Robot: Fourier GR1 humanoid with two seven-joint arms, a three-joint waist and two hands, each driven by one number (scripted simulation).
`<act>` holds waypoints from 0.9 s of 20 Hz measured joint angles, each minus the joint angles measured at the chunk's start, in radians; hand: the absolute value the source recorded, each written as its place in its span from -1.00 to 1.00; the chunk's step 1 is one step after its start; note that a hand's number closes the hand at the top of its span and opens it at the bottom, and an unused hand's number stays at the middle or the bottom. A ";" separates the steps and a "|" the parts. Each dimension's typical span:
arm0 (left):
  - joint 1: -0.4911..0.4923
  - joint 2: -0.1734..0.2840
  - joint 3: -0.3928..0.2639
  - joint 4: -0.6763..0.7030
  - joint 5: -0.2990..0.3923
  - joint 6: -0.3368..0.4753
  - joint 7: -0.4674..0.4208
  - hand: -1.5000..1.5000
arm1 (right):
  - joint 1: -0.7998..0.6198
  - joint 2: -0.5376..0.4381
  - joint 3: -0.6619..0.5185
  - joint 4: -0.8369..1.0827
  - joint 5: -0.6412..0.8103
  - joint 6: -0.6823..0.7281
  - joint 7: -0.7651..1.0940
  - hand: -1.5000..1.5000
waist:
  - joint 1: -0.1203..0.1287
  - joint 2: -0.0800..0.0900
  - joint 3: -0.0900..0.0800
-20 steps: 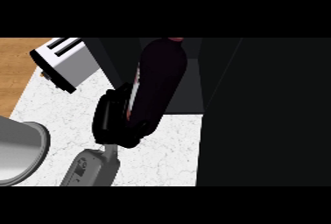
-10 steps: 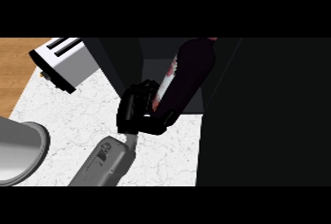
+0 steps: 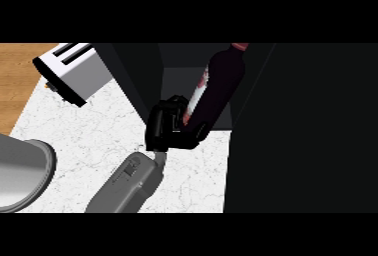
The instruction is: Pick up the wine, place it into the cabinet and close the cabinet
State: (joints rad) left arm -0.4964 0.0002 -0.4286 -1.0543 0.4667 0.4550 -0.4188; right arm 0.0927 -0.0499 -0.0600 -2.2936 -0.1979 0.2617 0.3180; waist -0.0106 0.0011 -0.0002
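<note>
The wine bottle (image 3: pixel 218 85) is dark with a red and white label. It leans with its neck up and to the right, inside the open front of the dark cabinet (image 3: pixel 177 80). My right hand (image 3: pixel 166 130) is shut on the bottle's lower end, and its grey forearm (image 3: pixel 125 185) comes in from the lower edge. The bottle's base is hidden behind the fingers. A wide dark panel of the cabinet (image 3: pixel 310 125) fills the right side of the view. The left hand does not show.
A white toaster (image 3: pixel 74 72) stands at the back left of the white speckled counter (image 3: pixel 81 130). A large grey rounded object (image 3: pixel 22 175) sits at the left edge. Wooden floor (image 3: pixel 18 70) shows past the counter's far left corner.
My right hand has carried the bottle to the right and further in, so more of it now lies inside the cabinet opening. The forearm followed.
</note>
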 measured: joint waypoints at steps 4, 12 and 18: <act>-0.011 0.000 -0.003 0.079 0.051 -0.010 -0.058 1.00 | 0.006 0.015 0.033 -0.016 0.024 -0.010 0.010 -1.00 | 0.000 0.000 0.000; -0.062 0.000 0.006 0.261 0.181 -0.082 -0.186 1.00 | -0.018 0.020 0.053 0.004 0.037 -0.019 0.009 -1.00 | -0.005 0.002 0.000; -0.113 0.000 0.029 0.364 0.276 -0.169 -0.225 1.00 | -0.002 -0.003 -0.002 -0.004 -0.022 -0.002 0.011 -1.00 | -0.008 0.002 0.000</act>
State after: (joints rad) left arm -0.6095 0.0001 -0.3995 -0.6904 0.7430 0.2861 -0.6433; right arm 0.0904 -0.0531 -0.0620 -2.2972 -0.2197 0.2599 0.3289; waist -0.0182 0.0031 -0.0006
